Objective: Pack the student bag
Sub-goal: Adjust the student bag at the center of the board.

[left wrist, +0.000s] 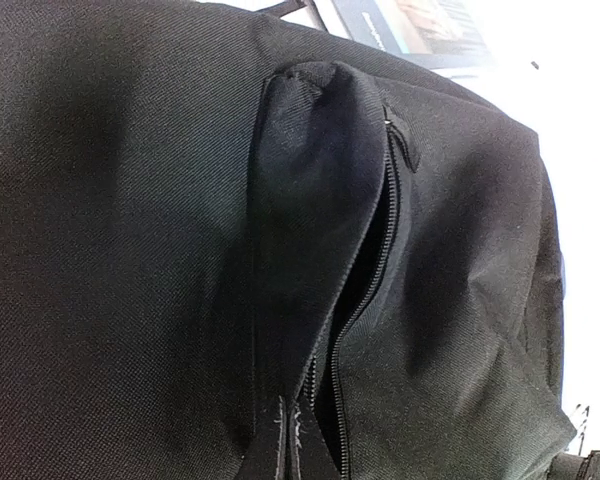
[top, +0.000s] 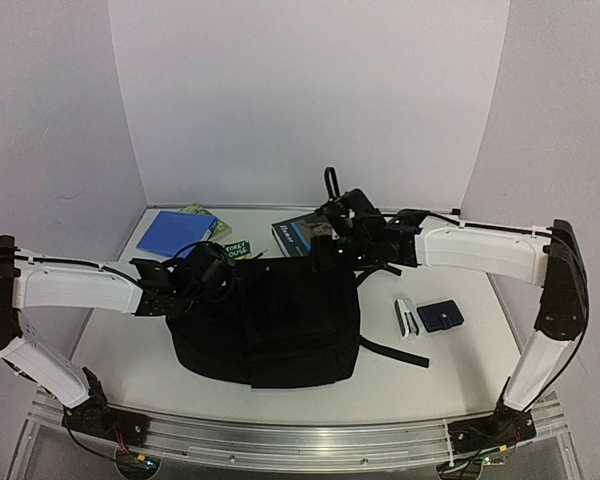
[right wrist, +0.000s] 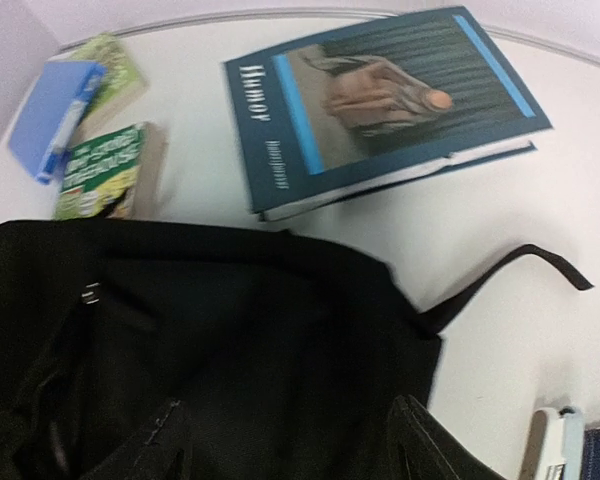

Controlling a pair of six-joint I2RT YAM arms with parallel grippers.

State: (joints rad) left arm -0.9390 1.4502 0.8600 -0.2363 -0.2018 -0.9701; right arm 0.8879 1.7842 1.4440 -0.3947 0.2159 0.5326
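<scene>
The left hand (top: 216, 270) pinches the student bag (top: 270, 325) at its flap, well to the left of the spread right hand (top: 335, 243) beside the book (top: 302, 233).

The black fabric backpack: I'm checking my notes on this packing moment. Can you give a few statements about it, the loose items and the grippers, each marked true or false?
1. The black fabric backpack lies on the white table between the two arms. True.
2. The teal hardcover book is inside the backpack. False: it lies on the table behind the backpack.
3. The white stapler and the small dark-blue pouch lie side by side to the right of the backpack. True.
4. The right gripper is clamped on the blue plastic folder. False: it is open over the backpack; the folder lies far left.
5. The left gripper pinches backpack fabric beside the zip. True.
</scene>
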